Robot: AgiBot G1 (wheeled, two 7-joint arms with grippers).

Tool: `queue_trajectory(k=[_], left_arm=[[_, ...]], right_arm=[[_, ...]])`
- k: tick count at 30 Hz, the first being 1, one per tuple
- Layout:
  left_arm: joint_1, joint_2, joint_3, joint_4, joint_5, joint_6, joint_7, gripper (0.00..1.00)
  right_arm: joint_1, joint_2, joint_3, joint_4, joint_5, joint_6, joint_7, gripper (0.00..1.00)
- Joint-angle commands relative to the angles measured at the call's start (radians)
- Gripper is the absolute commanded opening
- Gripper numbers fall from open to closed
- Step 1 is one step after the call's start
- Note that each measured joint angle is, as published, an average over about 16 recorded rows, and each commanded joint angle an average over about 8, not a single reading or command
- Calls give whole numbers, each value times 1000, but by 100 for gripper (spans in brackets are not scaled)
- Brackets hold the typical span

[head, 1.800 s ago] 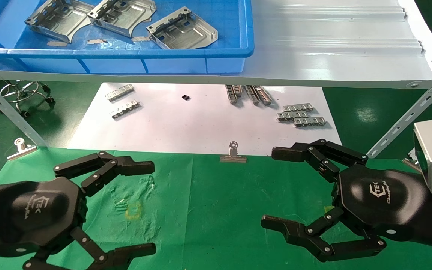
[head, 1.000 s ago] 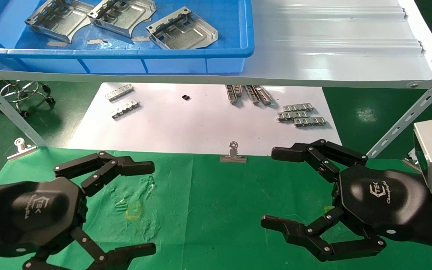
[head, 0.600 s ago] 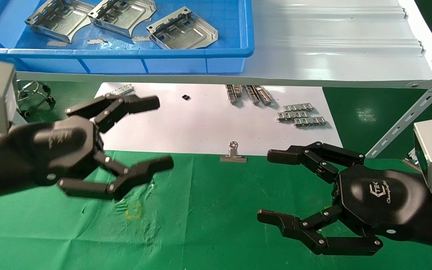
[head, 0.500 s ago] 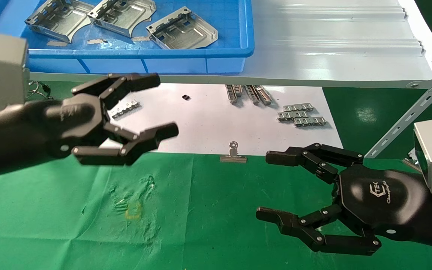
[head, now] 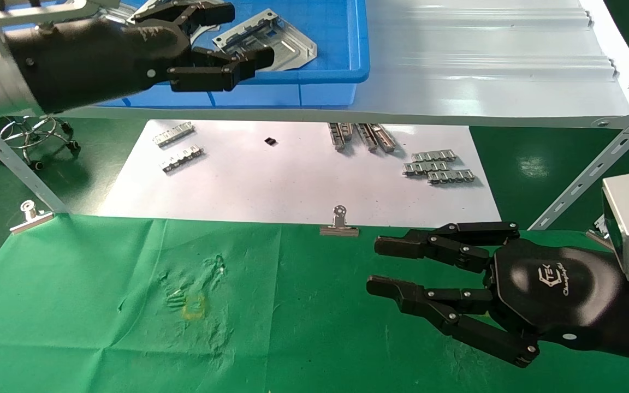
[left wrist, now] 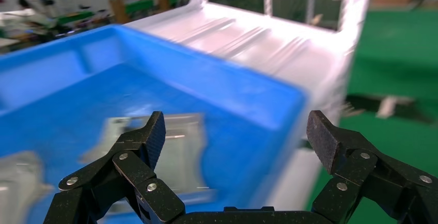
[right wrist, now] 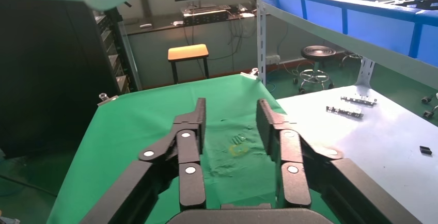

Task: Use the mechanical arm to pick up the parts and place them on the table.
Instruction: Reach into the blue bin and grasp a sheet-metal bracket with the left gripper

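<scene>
The left gripper is up at the far left, over the blue tray on the shelf, with its fingers spread wide and nothing between them. Just beyond its fingertips lies one of the parts, a silvery stamped plate resting flat on the tray floor near the right end; the arm hides most of the rest of the tray, so I can't tell from here how many plates remain. From the wrist camera the same plate sits below and between the open fingers, not yet touched.

The right gripper hangs high over the near right of the green table, fingers parted only narrowly and empty, apparently idle.

What worries me is the pick itself. The plate is thin and lies flat, so the fingers may skate over it or push it against the tray wall instead of getting under an edge. A catch on the folded, notched edge alone could let it swing and drop on the way down, perhaps onto the white paper among the small toothed strips instead of the cloth.
</scene>
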Motion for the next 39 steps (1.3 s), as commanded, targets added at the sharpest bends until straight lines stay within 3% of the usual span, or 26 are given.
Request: queue_trajectory(k=[1,7,9,11,15,18,39], left_arm=[[-68,36,21,96,47,-20,38,100],[-194,138,73,289,158,-156,112,99],[-225,165,87,336,182,-180,126,91],[-250,189,98,379,201,-197,137,73],[-288,227,113,449,224,-222,156,24],[-305,248,119,488,234,-240,168,2],[-329,294,122,575,240,-302,202,0]], right_arm=[[0,0,0,0,0,0,0,0],[0,0,0,0,0,0,0,0],[0,0,0,0,0,0,0,0],[0,0,0,0,0,0,0,0],[0,0,0,0,0,0,0,0],[0,0,0,0,0,0,0,0],[0,0,0,0,0,0,0,0]])
